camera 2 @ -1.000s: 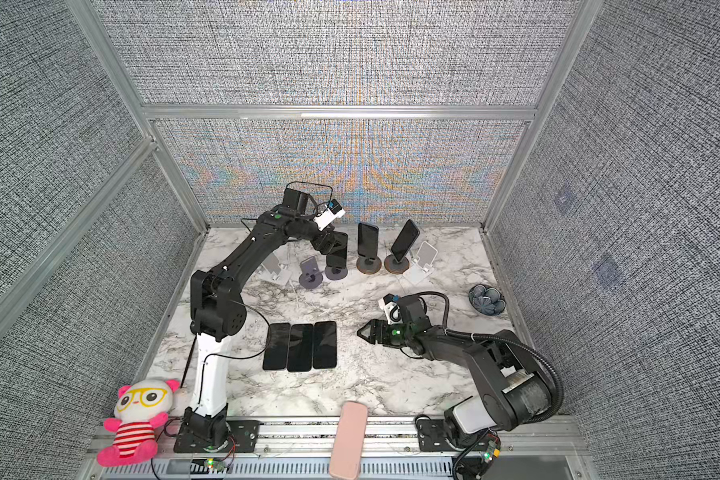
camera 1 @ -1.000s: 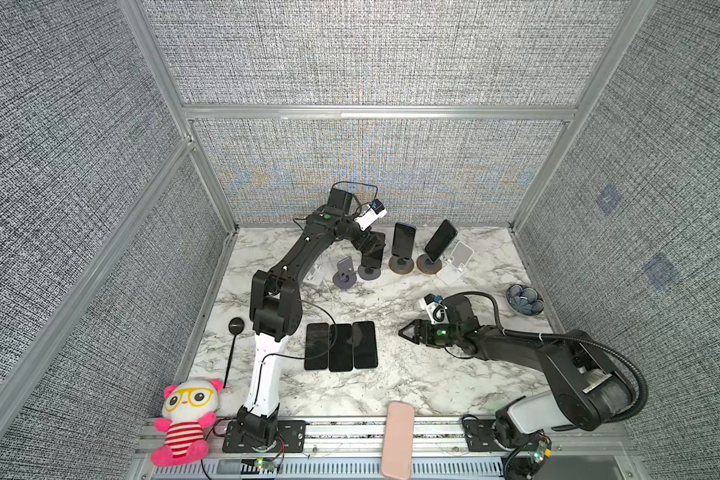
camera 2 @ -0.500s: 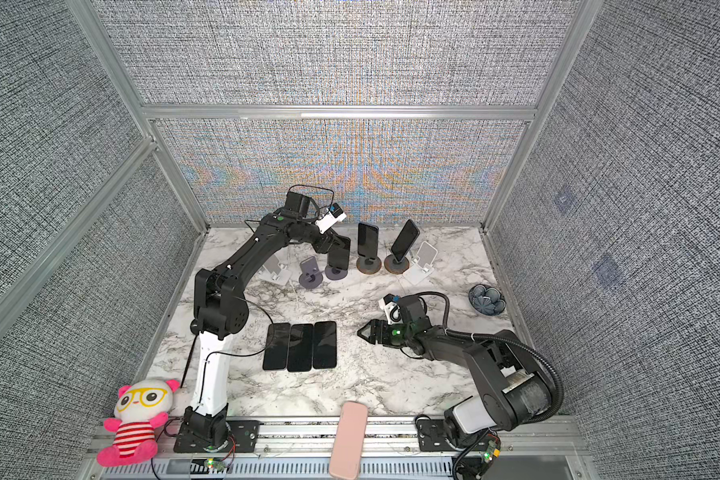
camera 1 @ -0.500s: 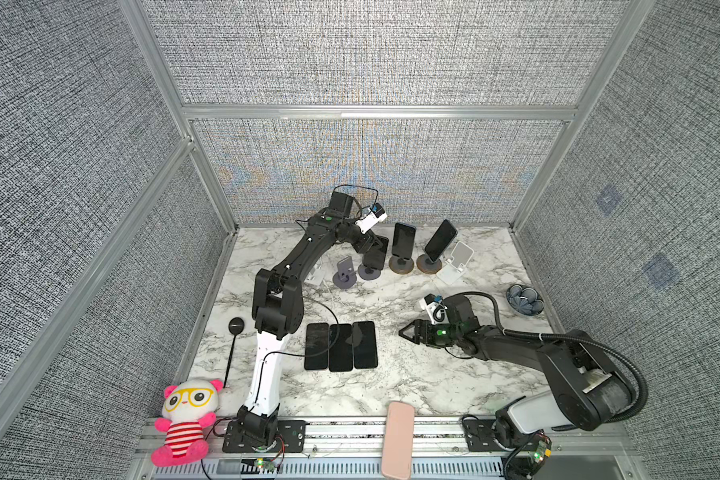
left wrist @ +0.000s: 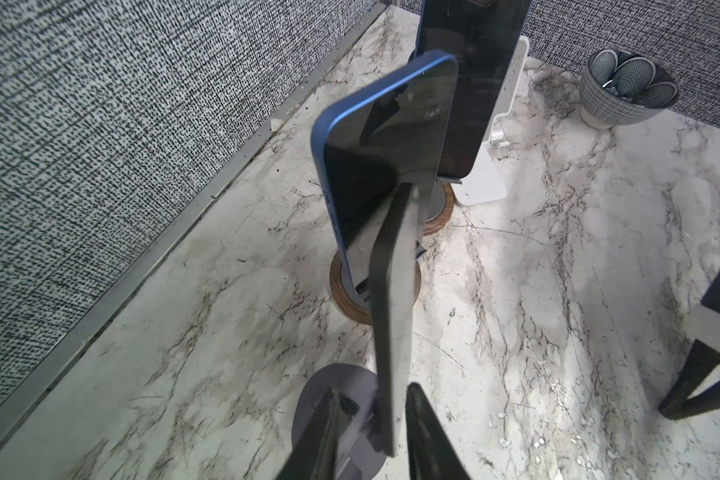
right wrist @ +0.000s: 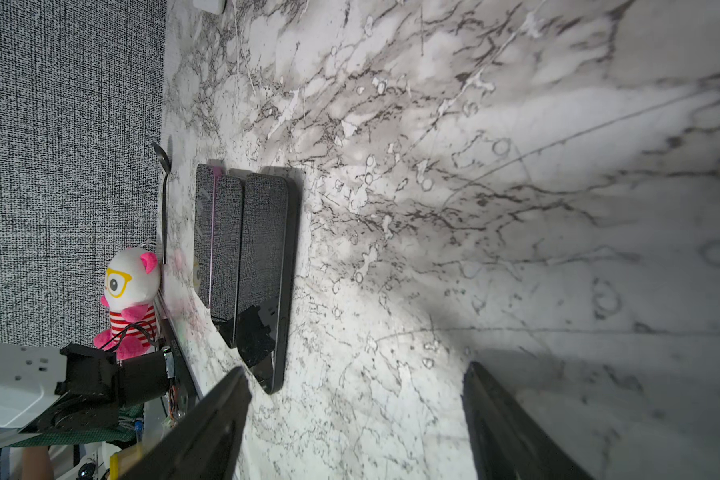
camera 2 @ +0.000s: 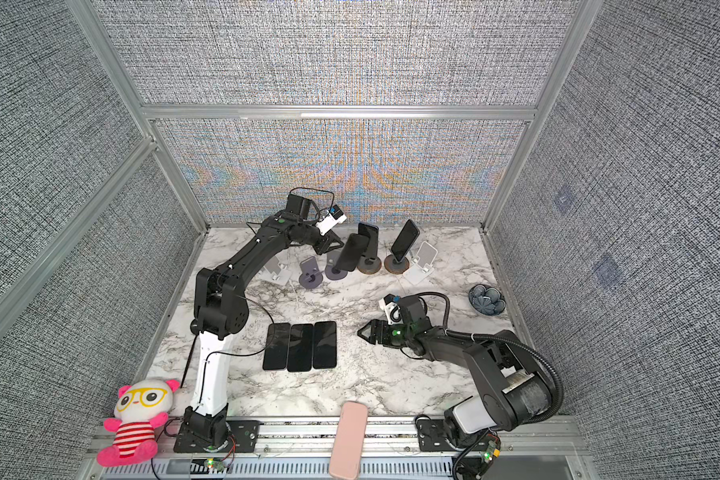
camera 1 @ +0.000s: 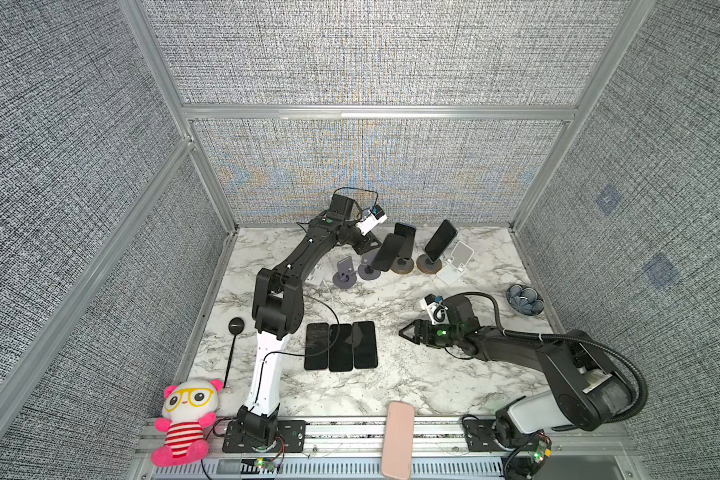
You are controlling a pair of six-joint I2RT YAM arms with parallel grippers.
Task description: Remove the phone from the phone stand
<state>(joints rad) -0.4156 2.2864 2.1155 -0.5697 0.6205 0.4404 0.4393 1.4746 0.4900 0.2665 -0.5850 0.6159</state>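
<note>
1. The left gripper reaches to the back row, its jaws narrow, one finger on each side of the phone. One finger looks to touch a face and the other seems to leave a sliver of gap, so I cannot tell whether the grip has bitten.
2. The phone is off the grey stand, second stand from the left in both top views.
3. What could go wrong:
   - The faces are smooth glass and the hold sits near one end, so a weak pinch may let the phone pivot or slide out.
   - The stand looks light. A knock from the phone could drag or tip it.
   - The blue-edged phone stands just behind on a wood-ringed stand — a wide swing would knock it.
4. The phone's long axis stands steep and leans to the right. Its lower end is out of the stand, off to its right, and its screen faces the front of the table.
5. The right gripper hovers wide and empty over bare marble, near three flat phones — well apart from the work.
</note>
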